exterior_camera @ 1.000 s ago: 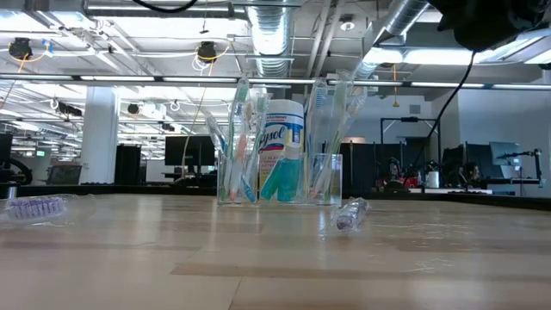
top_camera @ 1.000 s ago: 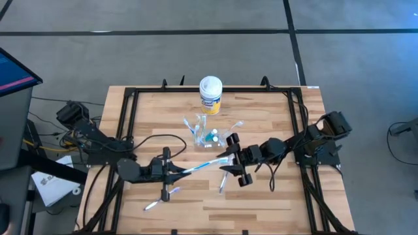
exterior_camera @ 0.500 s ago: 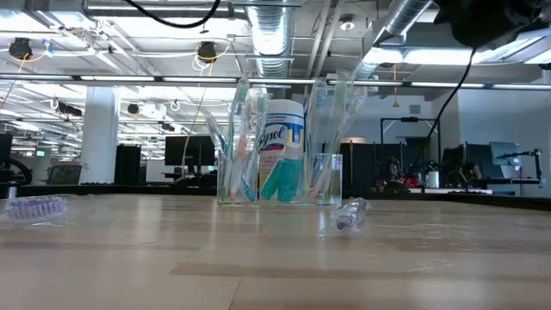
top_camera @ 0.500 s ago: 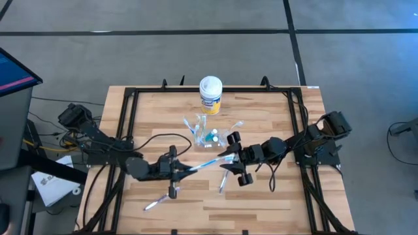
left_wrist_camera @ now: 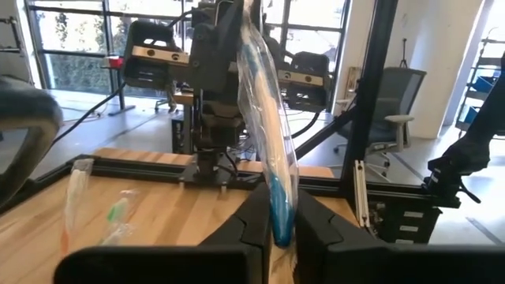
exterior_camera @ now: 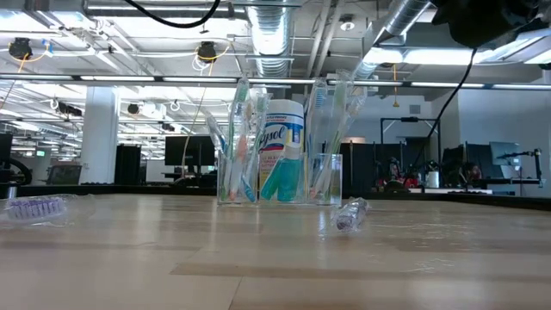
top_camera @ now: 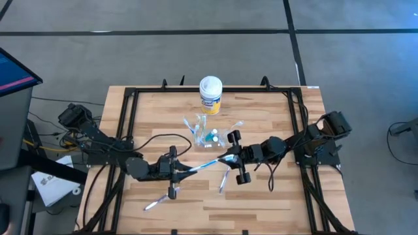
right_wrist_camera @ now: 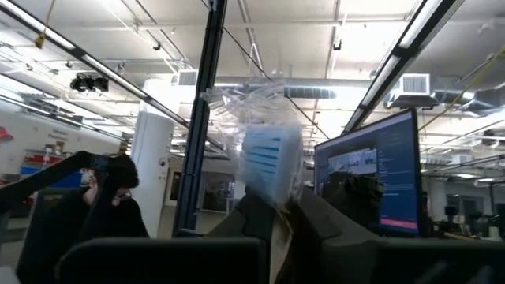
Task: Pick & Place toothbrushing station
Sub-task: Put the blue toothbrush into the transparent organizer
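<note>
Both grippers meet over the middle of the tabletop [top_camera: 274, 196], each pinching one end of the same wrapped blue toothbrush [top_camera: 208, 164]. From the tabletop's left edge, the left gripper [top_camera: 181, 171] has its fingers pressed onto the toothbrush's handle end; the left wrist view shows the blue handle in its clear wrapper [left_wrist_camera: 268, 150] rising from between them. From the right edge, the right gripper [top_camera: 230, 157] is closed on the brush's other end, where crinkled clear wrapping [right_wrist_camera: 264, 150] shows between its fingers. Just beyond them, towards the far edge, stands the see-through cup [top_camera: 208, 136] holding upright toothbrushes [exterior_camera: 244, 138] and teal tubes [exterior_camera: 280, 181]. A yellow canister [top_camera: 210, 94] stands near the far edge. Two more wrapped brushes lie on the wood: one [top_camera: 223, 182] under the right gripper, one [top_camera: 151, 205] near the front-left corner.
</note>
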You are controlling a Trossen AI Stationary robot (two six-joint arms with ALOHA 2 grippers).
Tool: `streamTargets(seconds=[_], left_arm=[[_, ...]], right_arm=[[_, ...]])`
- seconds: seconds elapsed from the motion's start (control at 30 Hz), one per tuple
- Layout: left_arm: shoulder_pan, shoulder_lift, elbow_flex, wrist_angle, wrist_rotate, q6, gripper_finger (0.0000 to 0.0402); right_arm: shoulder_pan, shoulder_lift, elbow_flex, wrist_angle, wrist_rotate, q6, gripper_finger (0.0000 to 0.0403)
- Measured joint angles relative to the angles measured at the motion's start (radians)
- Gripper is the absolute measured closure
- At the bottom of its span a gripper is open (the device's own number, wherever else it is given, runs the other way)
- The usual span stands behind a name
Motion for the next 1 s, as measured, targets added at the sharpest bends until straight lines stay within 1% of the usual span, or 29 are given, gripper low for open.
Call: streamTargets(seconds=[0.13,0.27,0.37,0.47,0.53,0.7,0.83,1.0], left_arm=[[0.0,0.0,0.0,-0.001,-0.001,-0.006,0.0365],[0.0,0.0,0.0,-0.002,-0.003,-0.023,0.0346],[0.0,0.0,0.0,-0.003,-0.003,-0.022,0.0327],[-0.007,-0.013,0.0,-0.016,-0.006,0.015,0.0309],[-0.015,-0.026,0.0,-0.036,-0.023,0.036,0.0299],[-0.037,-0.068,0.0,-0.124,-0.087,0.035,0.0284],[-0.041,-0.069,0.0,-0.143,-0.108,0.031,0.0279],[-0.041,-0.069,0.0,-0.149,-0.11,0.033,0.0282]], right_arm=[[0.002,0.0,0.0,0.004,0.024,-0.013,0.0386],[0.002,0.0,0.0,0.005,0.026,-0.017,0.0395],[0.003,0.0,0.0,0.005,0.028,-0.018,0.0392],[0.003,0.0,0.0,0.003,0.038,-0.015,0.0396],[0.003,-0.003,0.0,-0.007,0.041,-0.014,0.0397],[-0.001,-0.003,0.0,-0.026,0.047,0.002,0.0397],[-0.025,-0.017,-0.001,-0.108,0.073,0.045,0.0397],[-0.062,-0.088,-0.001,-0.278,0.112,0.071,0.0396]])
